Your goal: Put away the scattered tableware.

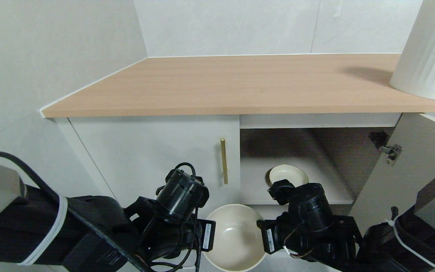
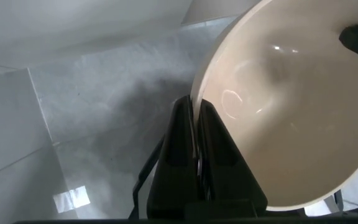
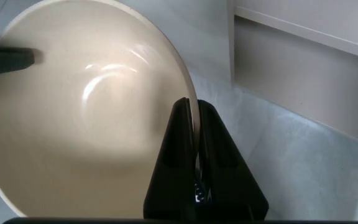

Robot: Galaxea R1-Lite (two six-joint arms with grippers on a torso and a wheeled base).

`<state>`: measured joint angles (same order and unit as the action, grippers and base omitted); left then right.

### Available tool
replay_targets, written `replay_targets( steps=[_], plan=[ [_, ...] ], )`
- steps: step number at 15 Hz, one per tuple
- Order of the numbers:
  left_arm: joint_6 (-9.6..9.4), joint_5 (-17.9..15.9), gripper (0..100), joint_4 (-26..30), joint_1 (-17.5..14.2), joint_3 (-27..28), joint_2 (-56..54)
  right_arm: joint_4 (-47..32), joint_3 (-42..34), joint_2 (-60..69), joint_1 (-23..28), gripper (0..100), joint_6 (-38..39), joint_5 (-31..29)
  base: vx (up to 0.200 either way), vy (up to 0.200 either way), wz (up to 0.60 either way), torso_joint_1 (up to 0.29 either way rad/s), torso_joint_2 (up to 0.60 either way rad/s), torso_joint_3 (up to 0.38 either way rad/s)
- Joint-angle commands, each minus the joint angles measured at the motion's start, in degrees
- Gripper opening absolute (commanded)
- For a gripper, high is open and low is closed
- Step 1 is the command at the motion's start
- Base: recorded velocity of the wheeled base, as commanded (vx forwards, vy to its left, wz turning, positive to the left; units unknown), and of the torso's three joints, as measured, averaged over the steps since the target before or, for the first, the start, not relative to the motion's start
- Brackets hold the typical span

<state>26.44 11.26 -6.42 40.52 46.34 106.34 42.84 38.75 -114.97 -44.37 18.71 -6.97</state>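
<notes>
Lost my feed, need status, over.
Left gripper, right gripper shut on big bowl, opposite sides of rim. Small dish already on cabinet shelf. Cabinet door open.

A light-brown wooden tabletop [image 1: 221, 83] carries a white ribbed cylindrical vessel [image 1: 429, 56] at its right end, pale grey wall tiles [image 1: 221, 26] behind, and below it a shut white cabinet door [image 1: 145, 158] bears a slim upright brass handle [image 1: 223, 161].

Right compartment [image 1: 296, 147] open; small bowl [image 1: 288, 174] at shelf [image 1: 327, 189] front left, room behind and right. Shut left door [image 1: 153, 158], handle [image 1: 223, 161], open door [image 1: 402, 170] bound entry; big bowl [image 1: 234, 236] low before opening.
</notes>
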Motion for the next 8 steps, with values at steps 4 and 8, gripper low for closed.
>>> replay_targets(
  steps=[4, 8],
  plan=[
    [0.01, 0.16, 0, 0.27, 0.0, -0.11, 0.18, -0.12, 0.09, -0.61, 0.34, 0, -0.08, -0.23, 0.0, 0.0, 0.0, 0.0, 0.0, 0.0],
    [0.1, 0.16, 100, 0.18, 0.0, -0.02, 0.1, -0.12, 0.09, -0.69, 0.43, 0, -0.08, -0.23, 0.0, 0.0, 0.0, 0.0, 0.0, 0.0]
  ],
)
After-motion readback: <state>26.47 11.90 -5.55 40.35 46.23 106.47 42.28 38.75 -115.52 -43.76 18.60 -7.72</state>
